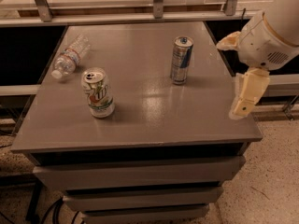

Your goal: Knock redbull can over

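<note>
The redbull can (181, 59), tall, slim, silver and blue, stands upright on the right rear part of the grey table top (140, 120). My gripper (236, 73) hangs at the table's right edge, to the right of the can and a little nearer the front, apart from it. Its cream fingers (245, 93) stand spread, open and empty. The white arm reaches in from the upper right.
A wider white and green 7up can (97, 93) stands upright on the left front. A clear plastic bottle (70, 57) lies on its side at the left rear. A rail (154, 17) runs behind the table. Drawers sit under the top.
</note>
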